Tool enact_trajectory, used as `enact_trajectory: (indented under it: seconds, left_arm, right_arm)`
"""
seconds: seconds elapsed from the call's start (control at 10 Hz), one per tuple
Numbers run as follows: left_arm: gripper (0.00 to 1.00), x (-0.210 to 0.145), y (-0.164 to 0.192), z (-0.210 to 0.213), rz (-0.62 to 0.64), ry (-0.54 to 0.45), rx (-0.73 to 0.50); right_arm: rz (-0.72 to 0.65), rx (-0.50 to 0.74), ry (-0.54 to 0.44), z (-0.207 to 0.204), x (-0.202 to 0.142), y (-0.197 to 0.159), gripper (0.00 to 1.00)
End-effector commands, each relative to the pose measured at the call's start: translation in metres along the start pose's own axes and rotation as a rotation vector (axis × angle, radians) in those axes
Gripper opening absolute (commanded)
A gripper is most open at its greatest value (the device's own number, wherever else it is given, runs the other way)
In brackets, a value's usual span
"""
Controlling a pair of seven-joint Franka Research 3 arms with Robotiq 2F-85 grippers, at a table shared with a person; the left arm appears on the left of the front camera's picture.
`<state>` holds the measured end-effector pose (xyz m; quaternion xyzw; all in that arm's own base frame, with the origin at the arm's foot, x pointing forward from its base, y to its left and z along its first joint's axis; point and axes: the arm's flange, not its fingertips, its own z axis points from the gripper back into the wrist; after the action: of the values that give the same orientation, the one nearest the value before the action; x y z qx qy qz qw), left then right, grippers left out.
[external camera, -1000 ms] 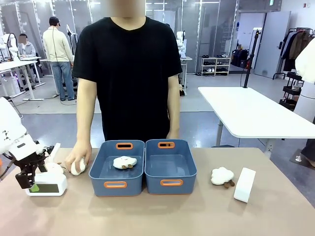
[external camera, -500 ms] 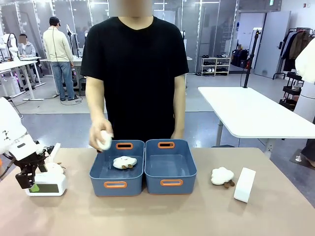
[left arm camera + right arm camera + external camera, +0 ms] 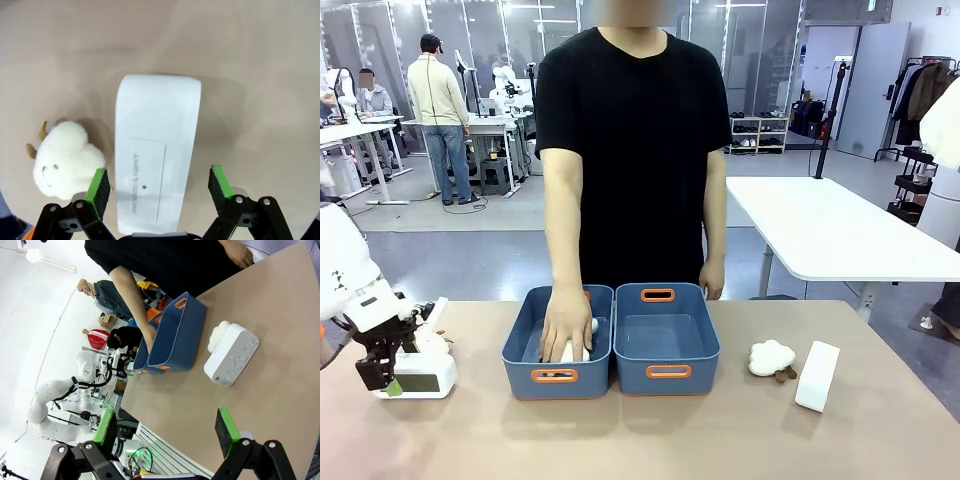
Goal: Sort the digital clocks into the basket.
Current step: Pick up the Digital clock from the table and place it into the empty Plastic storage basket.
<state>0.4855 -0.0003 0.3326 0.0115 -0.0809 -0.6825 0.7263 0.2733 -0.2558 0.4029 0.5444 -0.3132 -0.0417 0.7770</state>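
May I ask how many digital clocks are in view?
2. One clock sits at the robot's left, between the left gripper's open fingers; the other clock lies at the right, beside a plush sheep.

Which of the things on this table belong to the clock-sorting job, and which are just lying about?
For the job:
left clock, between the open fingers of the left gripper
right clock
right basket, bare, likely for clocks

Just lying about:
left plush sheep, beside the left clock
right plush sheep, beside the right clock
left basket, plush sheep and the person's hand in it

Tan table (image 3: 720, 440) holds two blue baskets (image 3: 585, 378) (image 3: 630, 376), two digital clocks (image 3: 420, 378) (image 3: 817, 375), several plush sheep (image 3: 65, 160) (image 3: 771, 357)
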Motion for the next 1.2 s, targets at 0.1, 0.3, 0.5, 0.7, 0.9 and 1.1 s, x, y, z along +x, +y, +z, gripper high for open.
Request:
enact_trajectory:
  seconds: [0.1,0.3,0.5,0.7,0.9,1.1]
  left_arm:
    - [1.0,0.003,0.0,-0.011,0.012,0.039,-0.03]
    - [0.4,0.003,0.0,-0.013,0.018,0.06,-0.034]
    - [0.0,0.003,0.0,-0.01,0.022,0.06,-0.024]
    - [0.14,0.002,0.0,-0.007,0.04,0.06,-0.02]
    - [0.0,-0.004,0.004,0.011,0.087,0.019,-0.007]
    - [0.0,-0.043,0.009,0.086,0.346,-0.409,-0.181]
  right_arm:
    - [0.004,0.007,-0.002,0.001,0.0,0.001,1.0]
    - [0.004,0.007,-0.002,0.001,0.0,0.001,1.0]
    - [0.004,0.007,-0.002,0.001,0.0,0.001,1.0]
    - [0.004,0.007,-0.002,0.001,0.0,0.001,1.0]
    - [0.004,0.007,-0.002,0.001,0.0,0.001,1.0]
    - [0.004,0.007,-0.002,0.001,0.0,0.001,1.0]
